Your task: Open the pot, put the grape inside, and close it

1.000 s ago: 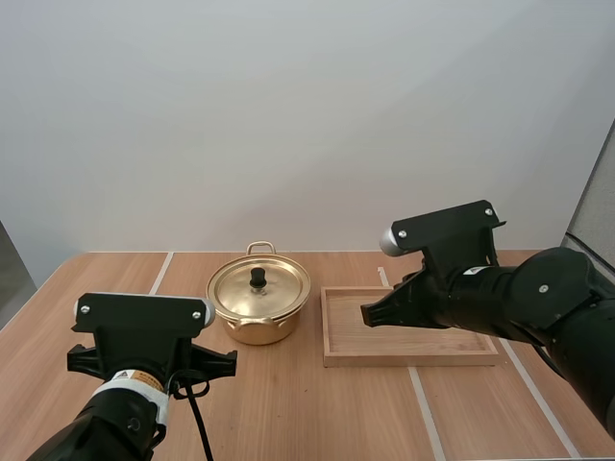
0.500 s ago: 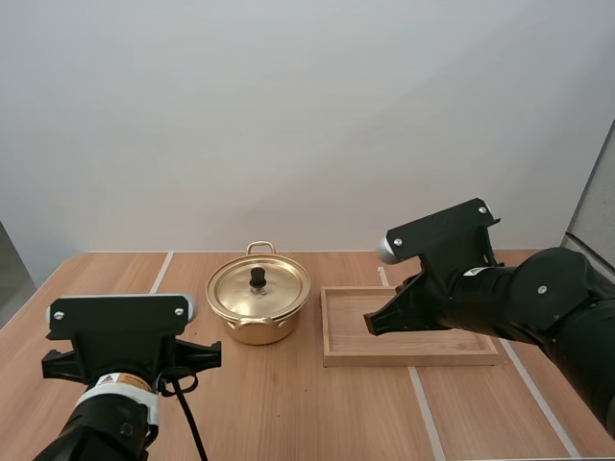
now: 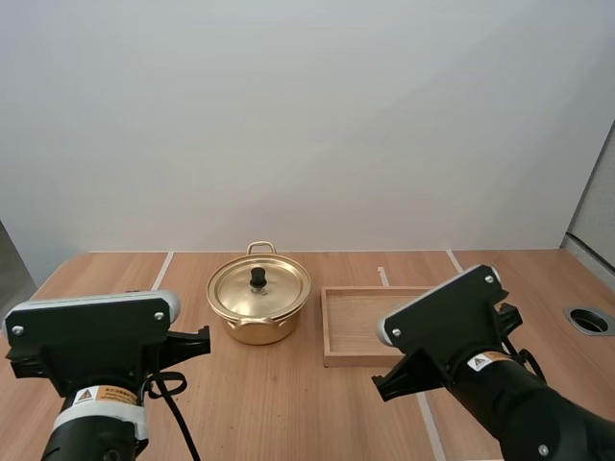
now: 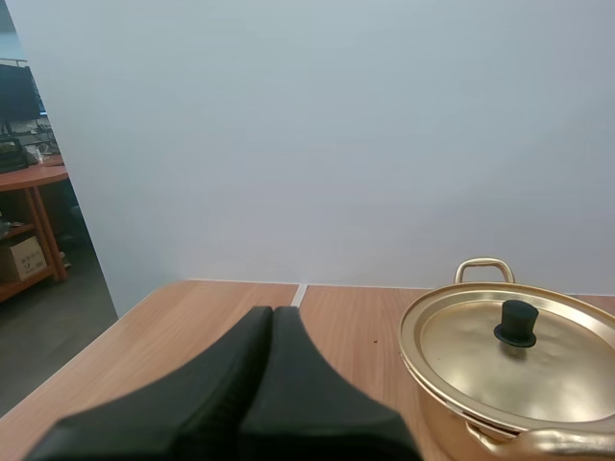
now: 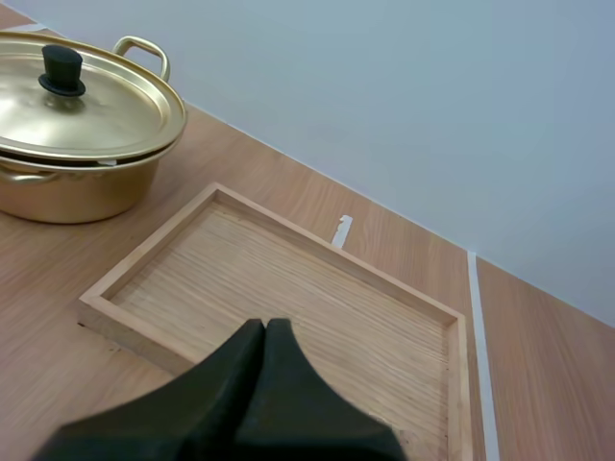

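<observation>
The golden pot [image 3: 259, 322] stands on the wooden table [image 3: 288, 413], a little left of the table's middle in the high view. Its lid [image 3: 274, 293] sits flat on the rim, and the black knob [image 3: 258, 277] is upright at the lid's centre. One loop handle [image 3: 260, 248] is at the pot's 12 o'clock, on the far side, and a second shows at its 6 o'clock. The wooden tray [image 3: 327, 331] lies just beside the pot at its 3 o'clock, apart from it by a narrow strip of table, with its long side running across the table.

The left gripper [image 4: 273, 312] is closed on nothing. In the left wrist view its two black fingers [image 4: 221, 384] lie together as one dark wedge over the table. From its tips the pot lies at about 3 o'clock, well apart, so lid and knob stand free of it.

The right gripper [image 5: 264, 325] is likewise closed with nothing between its fingers, one dark wedge by the tray's near rim. From its tips the pot lies at about 10 o'clock, well apart, and the tray's floor stretches ahead at 12 o'clock.

In the high view the left arm [image 3: 91, 351] is at the pot's 7 o'clock and the right arm [image 3: 447, 331] at its 4 o'clock, both nearer the camera than the pot.
</observation>
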